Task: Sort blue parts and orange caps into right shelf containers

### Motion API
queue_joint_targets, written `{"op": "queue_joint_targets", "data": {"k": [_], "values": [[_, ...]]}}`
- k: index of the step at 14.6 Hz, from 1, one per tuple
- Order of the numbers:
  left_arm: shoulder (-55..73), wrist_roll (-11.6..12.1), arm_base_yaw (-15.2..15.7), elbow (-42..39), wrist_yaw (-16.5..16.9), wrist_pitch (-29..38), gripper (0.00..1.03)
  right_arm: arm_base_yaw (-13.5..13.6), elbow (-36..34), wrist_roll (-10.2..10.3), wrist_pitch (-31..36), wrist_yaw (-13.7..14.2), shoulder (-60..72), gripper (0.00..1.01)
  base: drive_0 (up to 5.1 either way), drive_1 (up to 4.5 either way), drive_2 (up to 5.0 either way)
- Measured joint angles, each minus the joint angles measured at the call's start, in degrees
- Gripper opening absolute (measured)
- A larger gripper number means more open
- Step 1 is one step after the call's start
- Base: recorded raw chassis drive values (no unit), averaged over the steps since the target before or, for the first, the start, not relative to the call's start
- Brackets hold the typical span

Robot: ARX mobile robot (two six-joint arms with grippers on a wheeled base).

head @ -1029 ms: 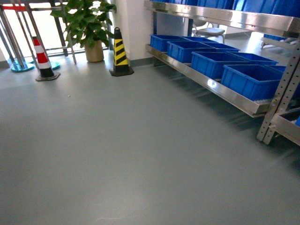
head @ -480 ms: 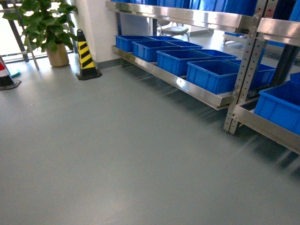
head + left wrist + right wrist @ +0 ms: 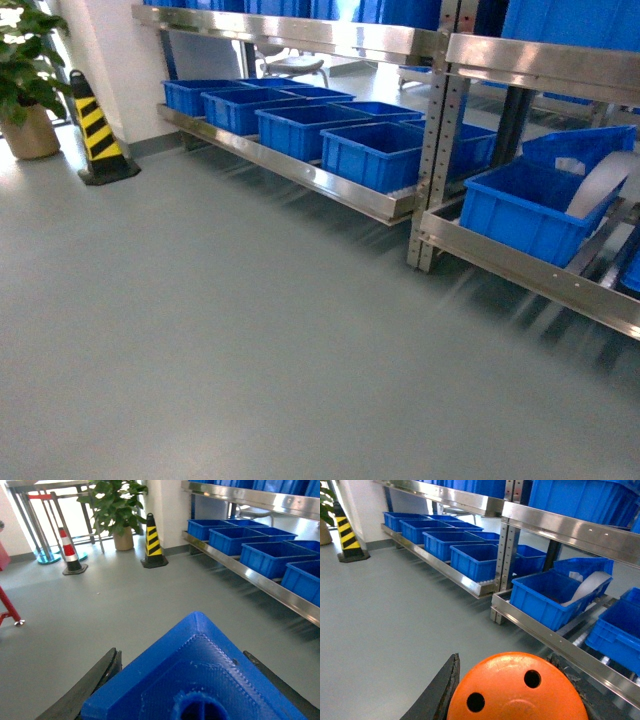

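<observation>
Containers (image 3: 375, 150) on shelf (image 3: 300, 175) — white item visible in one.

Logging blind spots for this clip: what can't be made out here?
- Head view: neither arm nor tool in frame.
- Left wrist view: blue part cut off by bottom edge, hiding the left tool's fingertips.
- Right wrist view: orange cap cut off likewise; its side hidden.

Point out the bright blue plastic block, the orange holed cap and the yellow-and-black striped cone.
Bright blue plastic block (image 3: 200, 675): left wrist view, its textured top face.
Orange holed cap (image 3: 512, 690): right wrist view, flat end between the holes.
Yellow-and-black striped cone (image 3: 95, 130): head view, mid-body stripes.
</observation>
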Motion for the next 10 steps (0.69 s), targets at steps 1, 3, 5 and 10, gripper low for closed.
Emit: {"op": "queue_joint_targets", "data": {"k": [1, 3, 5, 10], "values": [[0.0, 0.0, -0.13, 0.0, 0.17, 0.04, 0.62, 0.0, 0.0, 0.02, -0.02, 0.04, 0.0, 0.44, -1.5, -1.53, -1.5], [-0.02, 0.0, -0.07, 0.0, 0.15, 0.0, 0.62, 0.0, 0.0, 0.02, 0.0, 0.02, 0.0, 0.44, -1.6, -1.62, -1.6], [-0.02, 0.0, 0.0, 0.0, -0.02, 0.02, 0.62, 0.0, 0.0, 0.02, 0.02, 0.02, 0.0, 0.44, -1.6, -1.63, -1.6], [-0.02, 0.0, -0.07, 0.0, 0.0, 0.0, 0.62, 0.0, 0.0, 0.02, 0.0, 0.0, 0.0, 0.44, -1.6, -1.64, -1.6]]}}
